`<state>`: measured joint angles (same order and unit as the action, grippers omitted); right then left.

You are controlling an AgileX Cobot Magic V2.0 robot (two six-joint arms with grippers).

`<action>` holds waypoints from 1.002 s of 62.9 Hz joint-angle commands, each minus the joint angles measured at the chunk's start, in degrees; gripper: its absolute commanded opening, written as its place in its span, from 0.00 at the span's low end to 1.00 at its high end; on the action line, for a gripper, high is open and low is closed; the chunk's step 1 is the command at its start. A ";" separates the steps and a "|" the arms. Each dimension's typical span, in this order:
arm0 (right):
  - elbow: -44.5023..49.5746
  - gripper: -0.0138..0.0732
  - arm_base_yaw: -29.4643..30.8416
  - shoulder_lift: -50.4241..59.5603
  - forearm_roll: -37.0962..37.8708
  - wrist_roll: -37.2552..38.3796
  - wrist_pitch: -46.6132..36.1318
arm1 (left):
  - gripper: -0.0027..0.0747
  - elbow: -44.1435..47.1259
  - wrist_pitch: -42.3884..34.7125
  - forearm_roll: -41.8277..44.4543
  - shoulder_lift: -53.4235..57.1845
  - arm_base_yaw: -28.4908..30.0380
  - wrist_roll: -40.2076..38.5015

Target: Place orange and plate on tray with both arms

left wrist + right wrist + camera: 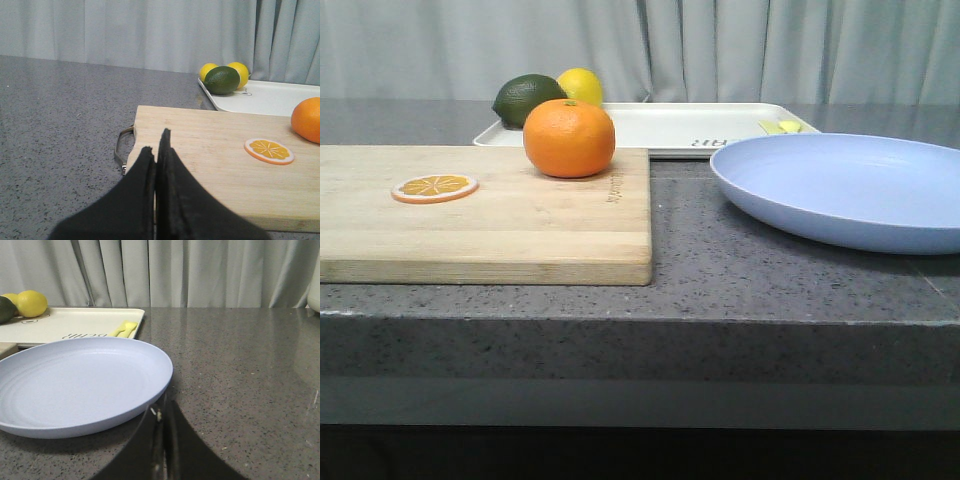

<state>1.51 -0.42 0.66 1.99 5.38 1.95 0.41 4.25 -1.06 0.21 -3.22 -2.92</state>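
Note:
The round orange [569, 138] [307, 120] rests on the far right part of a wooden cutting board [520, 215]. The wide lavender-blue plate [845, 188] [75, 382] lies flat on the counter to the board's right. Behind both lies the white tray [665, 128] [65, 322] [270, 97]. My left gripper [156, 145] is shut and empty, low over the board's near left corner, well apart from the orange. My right gripper [164, 410] is shut and empty, just off the plate's near right rim. Neither gripper shows in the front view.
A flat orange slice [434, 187] [269, 151] lies on the board. A dark green lime [528, 99] and a yellow lemon [581, 86] sit at the tray's left end, a small yellow piece [780, 127] at its right. A grey curtain hangs behind the counter.

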 commanded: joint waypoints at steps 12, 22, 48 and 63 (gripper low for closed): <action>-1.36 0.08 -0.02 0.99 -0.15 -0.44 -4.49 | 0.01 1.49 -4.25 -0.52 1.08 0.21 -0.47; -1.36 0.08 -0.02 0.99 -0.15 -0.44 -4.49 | 0.01 1.49 -4.25 -0.52 1.08 0.21 -0.47; -1.36 0.08 -0.02 0.99 -0.15 -0.44 -4.49 | 0.01 1.49 -7.37 -0.52 1.08 0.21 -0.47; -2.00 0.08 -0.01 0.99 -0.20 -0.44 -6.73 | 0.01 0.41 -11.28 -0.52 1.08 0.21 -0.47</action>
<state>1.51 -0.42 0.66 1.99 5.24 0.82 0.41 -1.35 -1.06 0.21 -3.22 -2.92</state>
